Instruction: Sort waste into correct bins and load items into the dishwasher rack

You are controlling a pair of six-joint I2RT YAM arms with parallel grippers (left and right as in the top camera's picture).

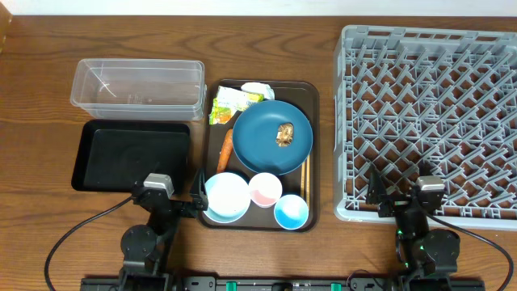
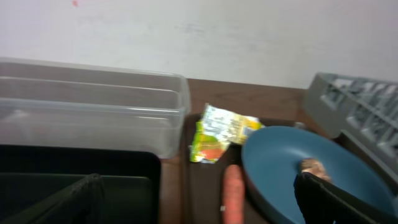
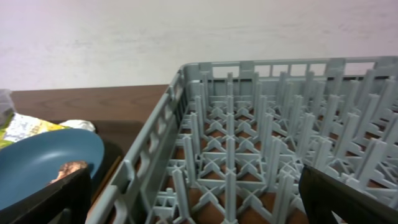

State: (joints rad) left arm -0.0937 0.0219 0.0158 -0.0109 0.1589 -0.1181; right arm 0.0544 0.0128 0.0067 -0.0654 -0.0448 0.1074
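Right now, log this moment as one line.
left gripper: open, empty | right gripper: open, empty | dishwasher rack: nothing loaded | dark blue dish: on brown tray, food lump on it

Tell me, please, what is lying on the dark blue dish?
A small brown food lump sits on the dark blue dish, right of centre. Whatever lies under the dish is hidden.

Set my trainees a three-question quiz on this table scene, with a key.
1. True or false: the brown lump lies on the blue dish.
2. Which lies beside the dish's left rim? A carrot; B rack; C chopsticks.
3. How many small cups stand on the brown tray?
Key: 1 true; 2 A; 3 two, the pink cup and the blue cup.
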